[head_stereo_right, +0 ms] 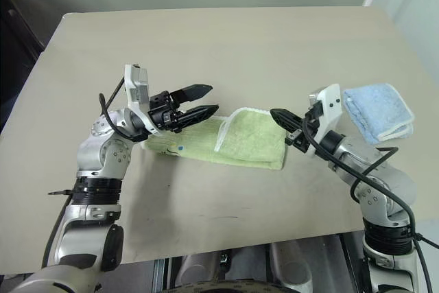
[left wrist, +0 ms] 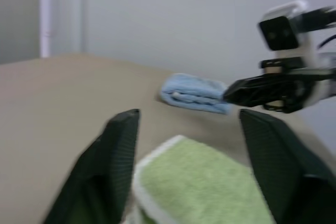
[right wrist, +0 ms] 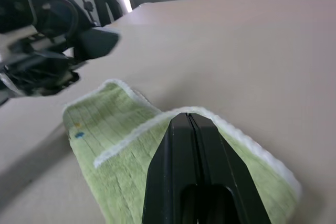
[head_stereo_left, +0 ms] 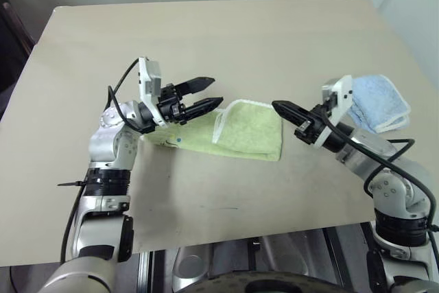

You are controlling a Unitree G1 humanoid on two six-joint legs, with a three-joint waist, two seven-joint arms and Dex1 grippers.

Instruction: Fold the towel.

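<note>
Green terry, the towel [head_stereo_left: 240,133] lies folded near the middle of the tan worktop [head_stereo_left: 206,39], between the two arms. The left gripper [head_stereo_left: 206,94] hovers over its left end, jaws partly open and holding nothing. The right gripper [head_stereo_left: 282,109], jaws shut and empty, sits just off the right end. One layer seems skewed; squaring its white edges would tidy the fold. Farther right lies a blue towel [head_stereo_left: 378,103].
</note>
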